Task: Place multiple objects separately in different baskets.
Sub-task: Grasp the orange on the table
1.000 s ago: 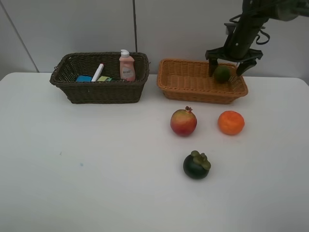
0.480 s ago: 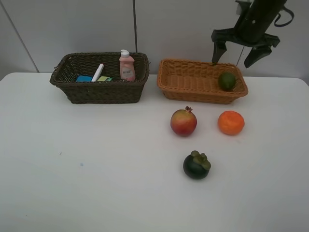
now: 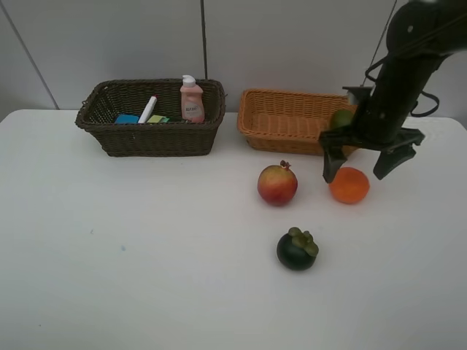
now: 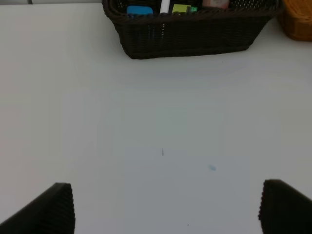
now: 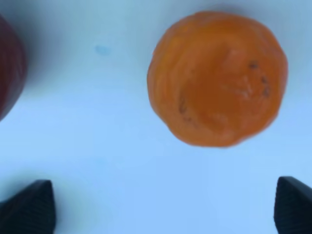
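Exterior high: right end effector (image 3: 354,173) spread wide over the orange (image 3: 349,186). Left wrist: end effector (image 4: 168,209) wide, empty, above the worktop (image 4: 146,122).

White table (image 3: 146,277): dark basket (image 3: 160,138), tan basket (image 3: 284,142), pomegranate (image 3: 277,184), orange (image 3: 349,185), mangosteen (image 3: 297,249).

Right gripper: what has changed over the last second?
The right gripper let go of the round green lime in the light tan wicker basket, rose, then came down open over the orange. The red-yellow pomegranate, dark mangosteen and dark brown wicker basket stayed put.
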Action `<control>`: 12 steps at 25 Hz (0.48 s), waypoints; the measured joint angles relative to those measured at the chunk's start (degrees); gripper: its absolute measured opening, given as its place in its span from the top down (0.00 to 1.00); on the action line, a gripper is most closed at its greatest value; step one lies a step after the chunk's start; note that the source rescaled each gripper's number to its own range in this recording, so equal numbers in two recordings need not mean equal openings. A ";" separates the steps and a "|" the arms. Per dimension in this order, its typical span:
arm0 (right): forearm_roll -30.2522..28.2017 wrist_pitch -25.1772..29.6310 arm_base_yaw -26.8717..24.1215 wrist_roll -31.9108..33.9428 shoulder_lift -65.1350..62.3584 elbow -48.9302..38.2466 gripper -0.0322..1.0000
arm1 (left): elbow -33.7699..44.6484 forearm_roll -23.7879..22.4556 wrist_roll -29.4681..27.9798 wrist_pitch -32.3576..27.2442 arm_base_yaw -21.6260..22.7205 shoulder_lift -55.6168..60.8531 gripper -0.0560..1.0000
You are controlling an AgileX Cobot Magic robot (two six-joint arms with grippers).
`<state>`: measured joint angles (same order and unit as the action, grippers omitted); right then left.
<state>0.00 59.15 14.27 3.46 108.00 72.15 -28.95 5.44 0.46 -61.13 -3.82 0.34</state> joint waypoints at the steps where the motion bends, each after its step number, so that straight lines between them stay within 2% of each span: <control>1: 0.00 -2.22 0.00 -0.26 0.00 -1.21 0.01 | 0.00 0.00 0.00 0.00 0.00 0.00 0.08; 5: -2.39 -8.09 0.00 -1.10 -0.06 -3.56 0.01 | 0.00 0.00 0.00 0.00 0.00 0.00 0.08; 12: -5.82 -12.35 0.00 -1.31 1.89 -3.68 0.01 | 0.00 0.00 0.00 0.00 0.00 0.00 0.08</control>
<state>-5.82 46.80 14.27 2.15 109.89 68.47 -28.95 5.44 0.46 -61.13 -3.82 0.34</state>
